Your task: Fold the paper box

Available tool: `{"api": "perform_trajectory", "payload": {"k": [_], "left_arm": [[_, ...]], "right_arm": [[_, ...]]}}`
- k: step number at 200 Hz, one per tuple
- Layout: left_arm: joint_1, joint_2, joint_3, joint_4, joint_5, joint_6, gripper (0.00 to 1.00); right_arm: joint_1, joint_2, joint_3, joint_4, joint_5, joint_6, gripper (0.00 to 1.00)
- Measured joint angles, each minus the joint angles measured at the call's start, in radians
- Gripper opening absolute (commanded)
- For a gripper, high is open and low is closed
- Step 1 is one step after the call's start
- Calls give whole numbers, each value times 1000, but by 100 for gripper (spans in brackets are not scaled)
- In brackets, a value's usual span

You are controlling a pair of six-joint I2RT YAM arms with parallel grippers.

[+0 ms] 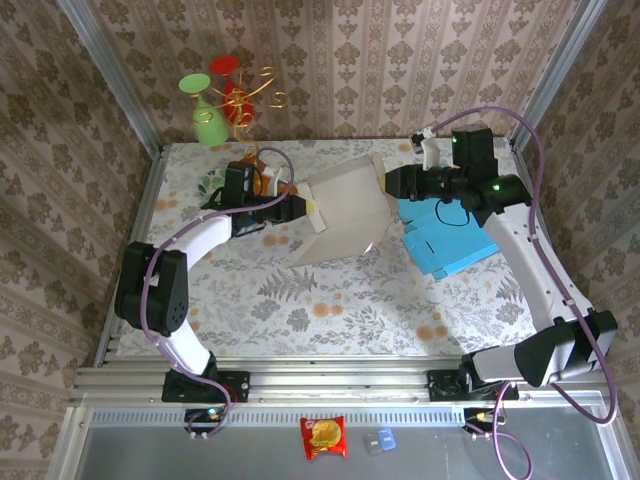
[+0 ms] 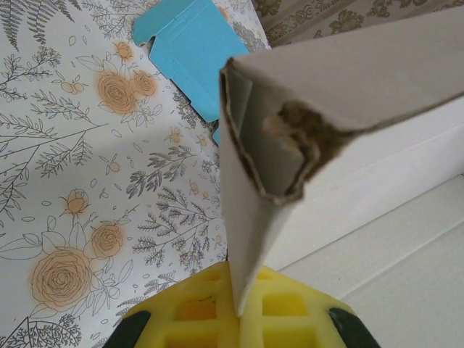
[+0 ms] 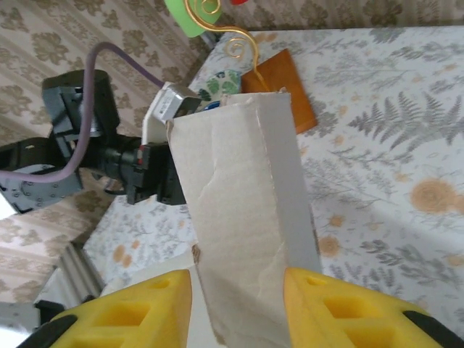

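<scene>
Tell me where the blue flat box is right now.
In the top view the blue flat box lies on the right half of the table, beside the beige paper box, partly under the right arm.

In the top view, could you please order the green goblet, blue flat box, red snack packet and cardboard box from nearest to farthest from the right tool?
1. cardboard box, mid-table, touching the right tool.
2. blue flat box, right side, close by.
3. green goblet, far left corner.
4. red snack packet, below the table's near edge.
</scene>
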State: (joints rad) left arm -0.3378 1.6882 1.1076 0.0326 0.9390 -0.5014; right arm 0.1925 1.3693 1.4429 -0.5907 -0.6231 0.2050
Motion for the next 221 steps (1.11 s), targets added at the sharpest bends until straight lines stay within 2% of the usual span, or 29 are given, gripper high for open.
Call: {"api": "perform_trajectory", "payload": {"k": [26, 53, 87, 132, 221], "left_arm": [[0, 0, 0, 1, 0, 0, 0], [0, 0, 0, 5, 0, 0, 0], [0, 0, 0, 5, 0, 0, 0], [0, 0, 0, 5, 0, -1, 0], [0, 0, 0, 4, 0, 0, 0]], "right_arm": [[-10, -14, 1, -5, 45, -5, 35], [-62, -64, 0, 6, 57, 7, 36], [-109, -84, 0, 15, 34, 10, 44], [-83, -13, -1, 25, -60, 6, 49], [-31, 98, 23, 24, -61, -24, 48]]}}
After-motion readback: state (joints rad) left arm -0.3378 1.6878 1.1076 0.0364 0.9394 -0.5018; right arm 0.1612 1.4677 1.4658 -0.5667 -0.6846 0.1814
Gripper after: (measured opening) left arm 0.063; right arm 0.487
